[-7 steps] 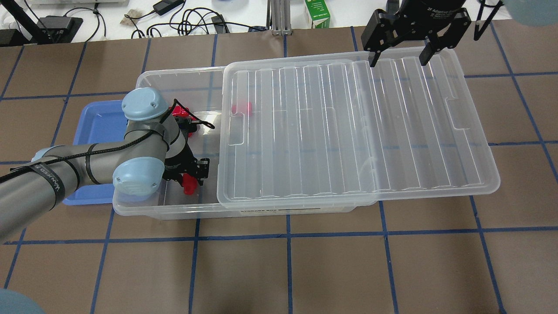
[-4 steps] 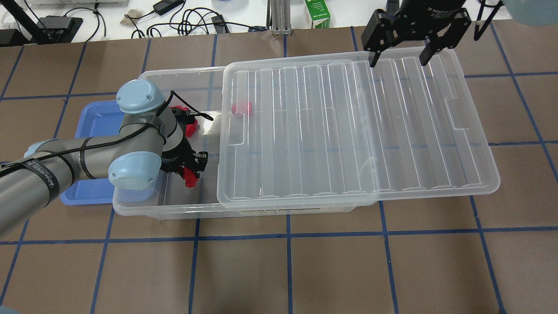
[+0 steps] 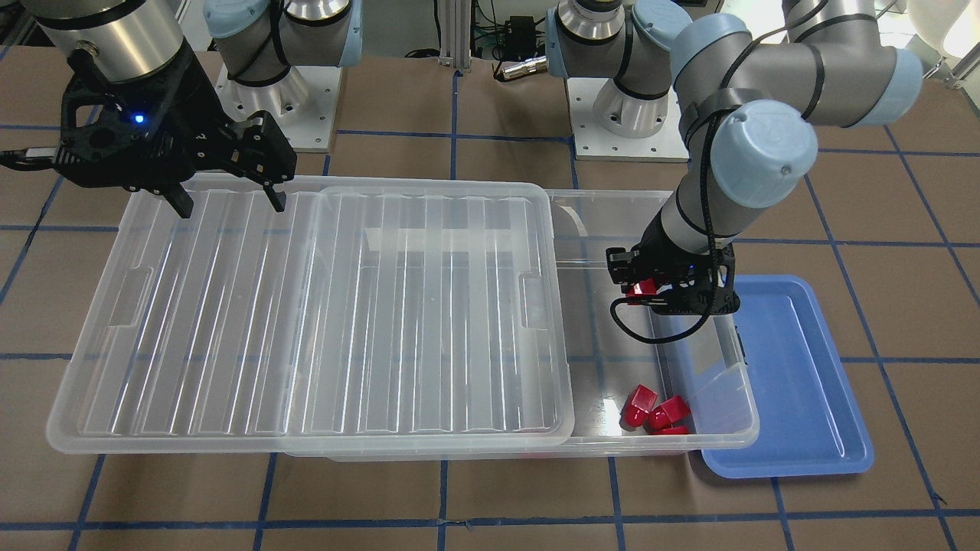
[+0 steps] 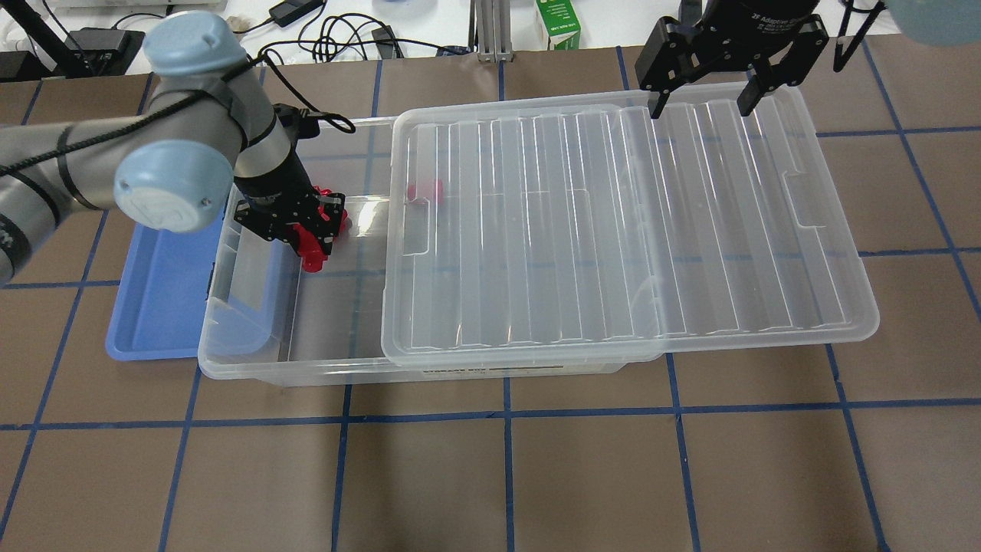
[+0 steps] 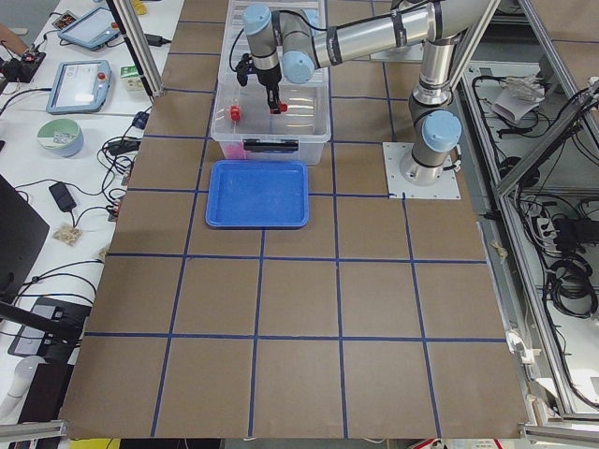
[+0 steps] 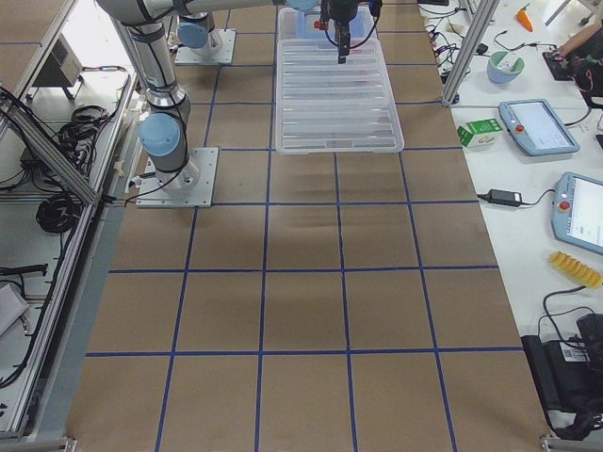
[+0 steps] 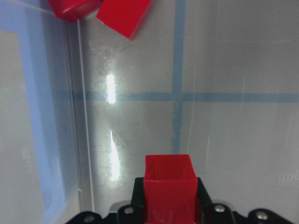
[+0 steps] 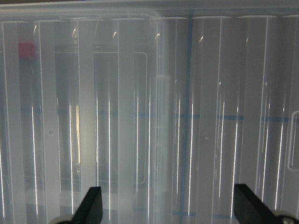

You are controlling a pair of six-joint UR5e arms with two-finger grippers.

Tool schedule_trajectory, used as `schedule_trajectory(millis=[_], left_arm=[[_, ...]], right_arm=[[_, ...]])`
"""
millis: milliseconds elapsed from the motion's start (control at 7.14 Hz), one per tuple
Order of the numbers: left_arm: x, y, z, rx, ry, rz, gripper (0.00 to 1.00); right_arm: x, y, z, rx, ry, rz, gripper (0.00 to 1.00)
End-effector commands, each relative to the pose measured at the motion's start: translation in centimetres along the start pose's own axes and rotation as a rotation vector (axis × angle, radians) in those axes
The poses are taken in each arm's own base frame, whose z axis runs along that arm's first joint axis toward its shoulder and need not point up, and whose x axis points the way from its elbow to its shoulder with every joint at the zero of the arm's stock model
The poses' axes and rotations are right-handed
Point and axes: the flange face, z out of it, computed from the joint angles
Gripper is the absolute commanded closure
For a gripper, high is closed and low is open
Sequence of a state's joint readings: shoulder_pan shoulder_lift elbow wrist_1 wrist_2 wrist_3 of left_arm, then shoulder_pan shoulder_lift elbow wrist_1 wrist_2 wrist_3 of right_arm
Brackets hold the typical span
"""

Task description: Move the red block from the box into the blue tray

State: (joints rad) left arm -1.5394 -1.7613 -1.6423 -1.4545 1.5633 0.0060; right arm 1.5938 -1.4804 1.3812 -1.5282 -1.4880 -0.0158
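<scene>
Jaws of the left gripper pinch a glossy red plastic block, bound for the light-blue tray beside them; right gripper gapes wide.

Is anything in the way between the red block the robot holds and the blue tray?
Only the clear end wall of the box. The left gripper holds the red block over the open end, and the blue tray lies beyond that wall. Nothing else shows between them.

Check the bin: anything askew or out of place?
Only the lid: it is slid partway off the box toward the robot's right, overhanging that end. The loose red blocks lie inside the box.
</scene>
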Motion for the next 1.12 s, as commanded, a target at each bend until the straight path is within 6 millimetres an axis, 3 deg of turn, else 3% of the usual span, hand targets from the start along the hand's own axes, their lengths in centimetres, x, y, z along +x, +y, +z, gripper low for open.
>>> schedule_trajectory(millis=[0, 280, 560, 840, 980], left_arm=[[-1.6, -0.4, -5.3, 0.018, -0.006, 0.016, 1.00], [-9.1, -1.3, -5.6, 0.022, 0.010, 0.080, 1.00], [-19.2, -2.2, -2.6, -0.016, 0.061, 0.103, 1.00], [-24.4, -4.2, 3.6, -0.004, 0.076, 0.173, 1.00], [-25.1, -5.3, 7.7, 0.024, 0.063, 0.169, 1.00]], right_arm=[[0.0, 0.0, 0.0, 0.002, 0.000, -0.001, 0.00], [0.3, -0.1, 0.0, -0.002, 0.000, 0.001, 0.00], [0.4, -0.1, 0.1, -0.004, -0.001, 0.005, 0.00], [1.9, -0.4, 0.2, -0.008, 0.012, 0.018, 0.00], [3.9, -0.8, 0.0, -0.009, 0.015, 0.011, 0.00]])
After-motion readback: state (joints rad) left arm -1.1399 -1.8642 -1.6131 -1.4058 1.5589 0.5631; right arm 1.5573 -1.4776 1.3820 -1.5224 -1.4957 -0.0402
